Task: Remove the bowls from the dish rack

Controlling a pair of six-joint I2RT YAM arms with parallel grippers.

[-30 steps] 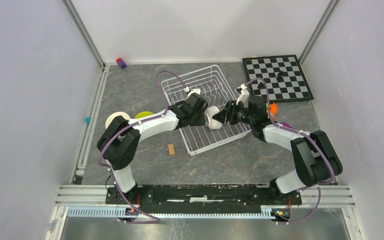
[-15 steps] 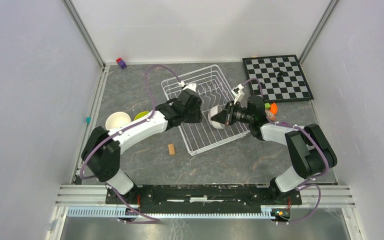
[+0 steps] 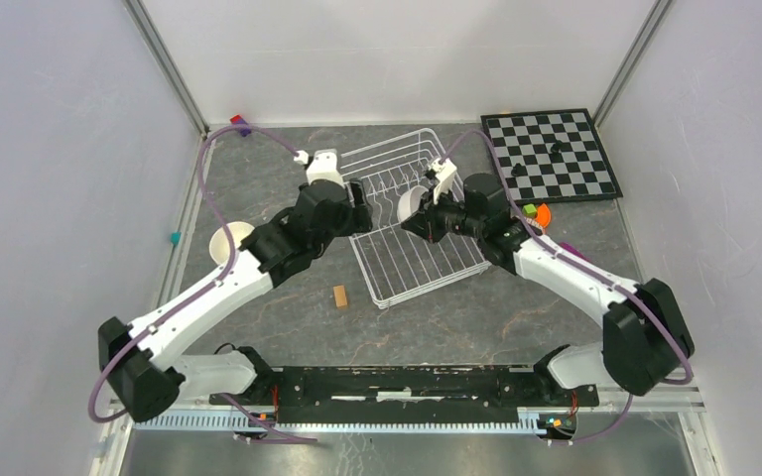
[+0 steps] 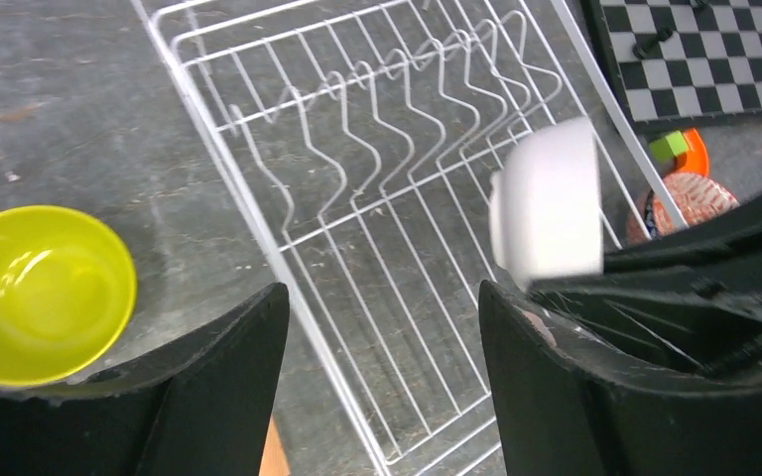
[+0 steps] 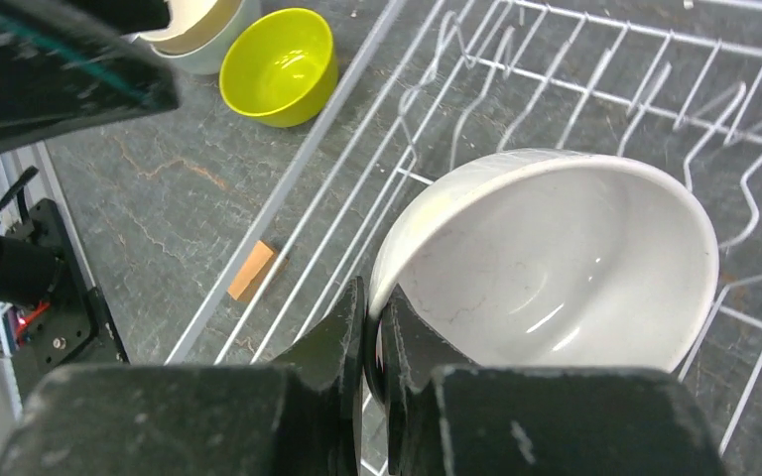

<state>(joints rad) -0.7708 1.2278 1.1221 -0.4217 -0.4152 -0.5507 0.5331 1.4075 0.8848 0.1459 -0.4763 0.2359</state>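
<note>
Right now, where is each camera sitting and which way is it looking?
Top view: high above and behind the robot, looking down at the table and dish rack; left arm and right arm show whole.
Left wrist view: on the left wrist, looking down into the rack; the open left gripper frames the bottom.
Right wrist view: on the right wrist, looking along the right gripper, shut on the white bowl.
Shared: both wrist views show that bowl, the rack and the lime-yellow bowl.
</note>
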